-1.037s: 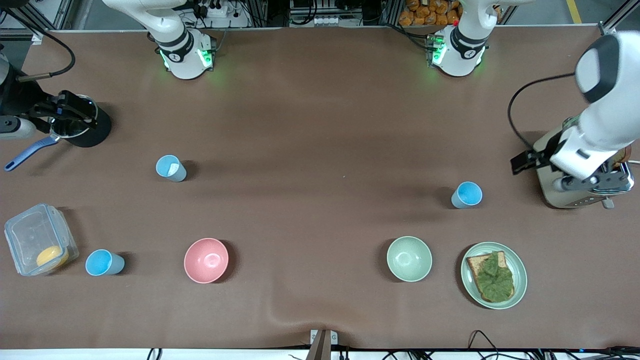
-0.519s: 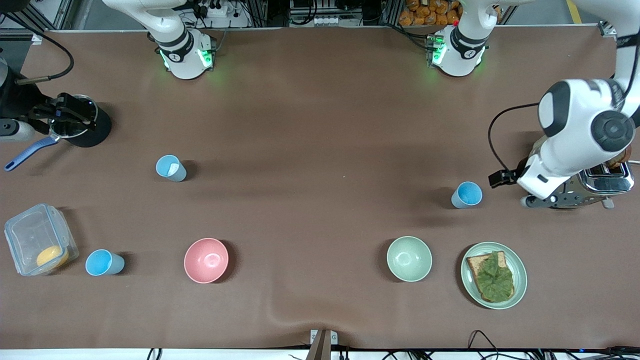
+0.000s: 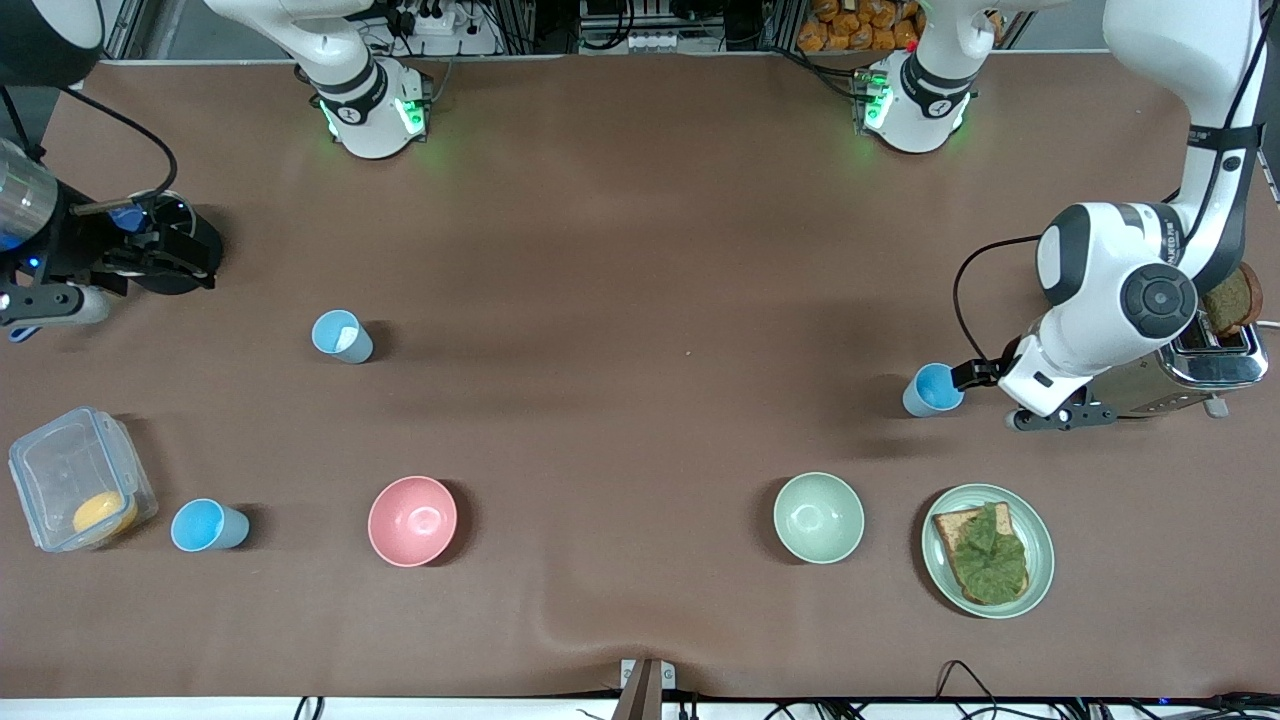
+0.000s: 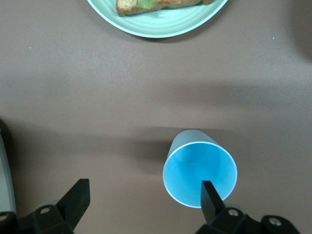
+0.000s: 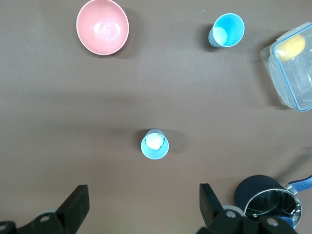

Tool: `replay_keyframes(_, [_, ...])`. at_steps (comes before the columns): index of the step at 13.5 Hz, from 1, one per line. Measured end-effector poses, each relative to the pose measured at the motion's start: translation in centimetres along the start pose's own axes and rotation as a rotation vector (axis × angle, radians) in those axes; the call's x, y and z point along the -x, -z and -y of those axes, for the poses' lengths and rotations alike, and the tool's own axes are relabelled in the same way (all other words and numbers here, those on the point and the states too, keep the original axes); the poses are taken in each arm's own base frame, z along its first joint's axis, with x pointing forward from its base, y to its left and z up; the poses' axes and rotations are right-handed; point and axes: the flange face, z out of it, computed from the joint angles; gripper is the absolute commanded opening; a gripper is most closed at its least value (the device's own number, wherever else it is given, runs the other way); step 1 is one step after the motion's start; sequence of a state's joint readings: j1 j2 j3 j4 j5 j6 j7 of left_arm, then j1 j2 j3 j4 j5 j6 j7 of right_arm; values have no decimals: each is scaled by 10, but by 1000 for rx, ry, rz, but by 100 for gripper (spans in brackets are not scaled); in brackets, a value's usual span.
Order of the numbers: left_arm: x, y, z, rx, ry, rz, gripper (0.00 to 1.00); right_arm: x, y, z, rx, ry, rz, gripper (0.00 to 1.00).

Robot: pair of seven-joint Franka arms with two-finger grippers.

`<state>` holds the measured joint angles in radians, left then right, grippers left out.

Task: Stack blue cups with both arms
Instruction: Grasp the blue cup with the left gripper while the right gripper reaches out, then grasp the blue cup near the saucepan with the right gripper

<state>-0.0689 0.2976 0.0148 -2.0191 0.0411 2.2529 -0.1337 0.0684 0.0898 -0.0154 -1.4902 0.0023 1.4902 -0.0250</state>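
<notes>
Three blue cups stand upright on the brown table: one (image 3: 934, 389) at the left arm's end, one (image 3: 342, 336) toward the right arm's end, and one (image 3: 208, 526) nearer the front camera beside a clear box. My left gripper (image 3: 1050, 417) is open and empty in the air beside the first cup; in the left wrist view (image 4: 145, 192) one fingertip overlaps that cup's (image 4: 200, 170) rim. My right gripper (image 3: 160, 258) is open and empty over a black saucepan; its wrist view (image 5: 142, 195) shows the second cup (image 5: 155, 145) and the third (image 5: 226, 29).
A toaster (image 3: 1200, 370) stands beside the left gripper. A green plate (image 3: 1040, 520) with toast, a pale green bowl (image 3: 818, 517) and a pink bowl (image 3: 412, 520) sit nearer the front camera. A clear box (image 3: 75, 480) and the saucepan (image 3: 190, 262) are at the right arm's end.
My left arm has swung from over the toaster toward the nearby blue cup, and its wrist has turned. My right gripper has shifted slightly over the saucepan. No cup has moved.
</notes>
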Motion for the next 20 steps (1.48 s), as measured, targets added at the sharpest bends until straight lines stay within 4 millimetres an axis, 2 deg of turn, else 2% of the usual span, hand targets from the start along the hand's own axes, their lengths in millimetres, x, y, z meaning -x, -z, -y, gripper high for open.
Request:
replay_keyframes(9, [-1, -37, -5, -1, -8, 23, 100, -6, -15, -4, 1, 119, 36, 100])
replay_keyframes(12, [-2, -49, -6, -1, -9, 31, 100, -10, -28, -5, -1, 119, 63, 100])
replay_keyframes(13, [-2, -51, -7, -1, -11, 33, 100, -14, -38, -6, 0, 119, 81, 100])
replay_keyframes(14, [-1, -53, -7, -1, -12, 36, 94, -19, -48, -6, 0, 118, 97, 100])
replay_keyframes(17, [-1, -57, -9, -1, -14, 42, 87, -36, -83, -7, -3, 118, 141, 100])
replay_keyframes(18, [-1, -58, -10, -1, -15, 41, 85, -42, -101, -8, -3, 117, 140, 100])
replay_keyframes(20, [-1, -60, -11, 0, -17, 44, 72, -48, -147, -15, -3, 107, 135, 100])
